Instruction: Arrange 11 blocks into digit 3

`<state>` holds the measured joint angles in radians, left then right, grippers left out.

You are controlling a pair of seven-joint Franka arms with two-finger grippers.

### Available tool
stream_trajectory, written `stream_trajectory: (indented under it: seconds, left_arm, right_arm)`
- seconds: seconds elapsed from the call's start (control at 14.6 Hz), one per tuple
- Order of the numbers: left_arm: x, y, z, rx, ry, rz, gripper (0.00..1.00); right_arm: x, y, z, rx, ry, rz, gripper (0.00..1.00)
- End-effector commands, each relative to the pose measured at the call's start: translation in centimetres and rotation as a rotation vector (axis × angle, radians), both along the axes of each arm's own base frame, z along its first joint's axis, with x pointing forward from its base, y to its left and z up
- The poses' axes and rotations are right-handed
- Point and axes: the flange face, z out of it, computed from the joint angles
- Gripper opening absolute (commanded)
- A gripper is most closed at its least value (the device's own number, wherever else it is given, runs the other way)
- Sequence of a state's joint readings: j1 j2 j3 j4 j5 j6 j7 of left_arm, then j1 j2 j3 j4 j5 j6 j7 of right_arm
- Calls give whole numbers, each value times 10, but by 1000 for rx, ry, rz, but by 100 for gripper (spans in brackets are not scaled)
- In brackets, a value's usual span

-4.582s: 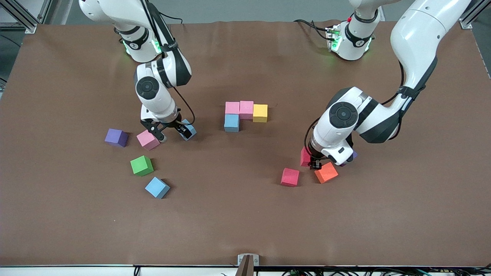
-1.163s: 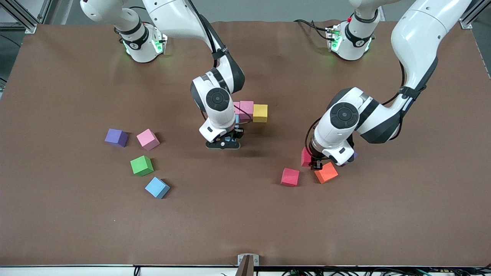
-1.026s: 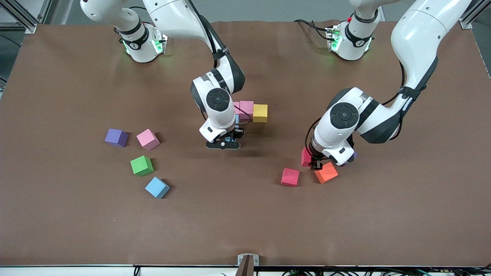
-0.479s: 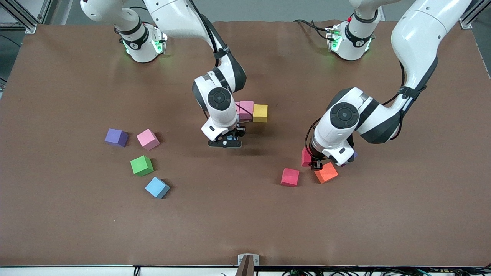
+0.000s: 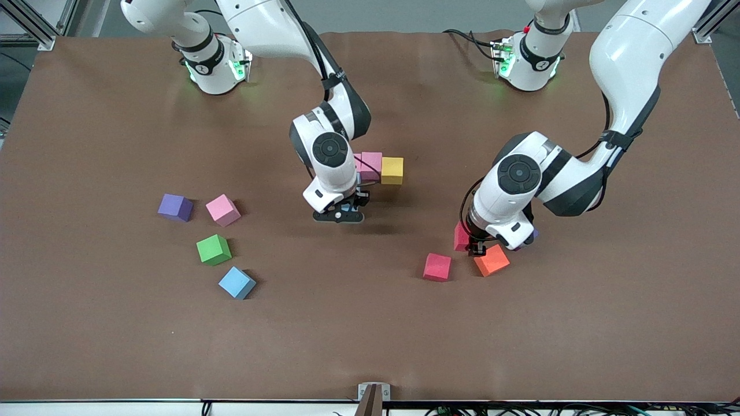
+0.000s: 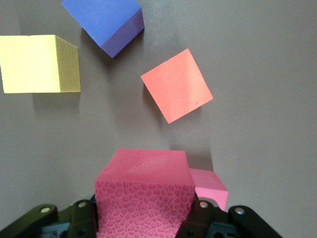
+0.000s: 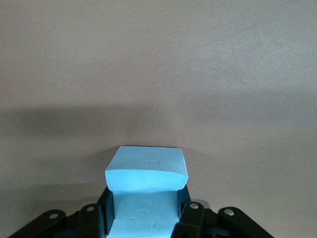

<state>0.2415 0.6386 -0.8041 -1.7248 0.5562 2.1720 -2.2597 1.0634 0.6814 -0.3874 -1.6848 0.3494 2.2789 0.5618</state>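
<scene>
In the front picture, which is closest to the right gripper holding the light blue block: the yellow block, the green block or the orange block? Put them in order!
From the right gripper:
1. Yellow block, in the started figure beside it.
2. Green block, toward the right arm's end of the table.
3. Orange block, toward the left arm's end, by the left gripper.

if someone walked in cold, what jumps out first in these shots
The right gripper is shut on a light blue block beside the small cluster of pink and yellow blocks mid-table. Toward the left arm's end, the left gripper clamps a red block between another red block and an orange block. Purple, pink, green and light blue cubes lie loose toward the right arm's end.
</scene>
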Motion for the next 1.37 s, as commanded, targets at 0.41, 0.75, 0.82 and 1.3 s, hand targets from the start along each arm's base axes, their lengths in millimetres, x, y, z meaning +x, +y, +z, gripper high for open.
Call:
stream_trajectory:
  seconds: [0.41,0.75,0.82,1.3]
  left_arm:
    - [0,2,1,2,-12,1,47]
    - [0,2,0,3,-11,0,47]
    - [0,2,0,3,-11,0,47]
    - [0,2,0,3,-11,0,47]
  right_arm:
    - [-8,4,-8,8,6,-9,1]
    - [-10,8,-7,16,-7,-5,1]
    - [-10,8,-7,15,-8,-5,1]
    - [-9,5,-9,10,1,-7,1]
